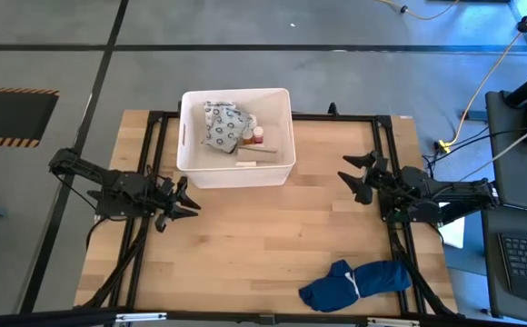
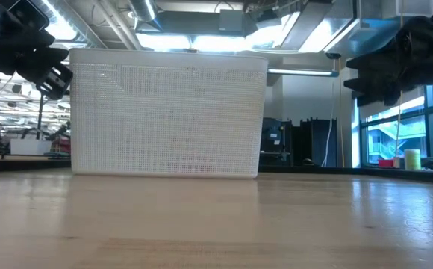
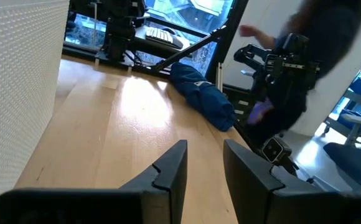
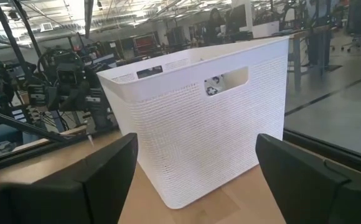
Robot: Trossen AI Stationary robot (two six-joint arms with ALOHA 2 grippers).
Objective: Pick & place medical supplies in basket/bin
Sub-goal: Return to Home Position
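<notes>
The white bin (image 1: 191, 145) stands at the table's far middle. Inside it lie two white printed packets (image 1: 223, 127), a small red bottle (image 1: 258, 136) and a tan piece (image 1: 256, 153). One packet shows through the bin's handle slot (image 4: 215, 87). My left gripper (image 1: 189, 198) hovers level at the bin's near left corner. It is mostly shut, with nothing between its fingers (image 3: 171, 168). My right gripper (image 1: 352, 177) hovers level to the right of the bin. It is wide open and empty, and it faces the bin's side wall (image 4: 199, 143).
A dark blue cloth bundle (image 1: 354, 283) lies near the table's front edge, right of the middle. Bare wood lies between the two arms. A black frame (image 1: 154, 123) runs along the table's sides. Beyond the table's front edge a person in dark clothing (image 3: 317, 37) moves, blurred.
</notes>
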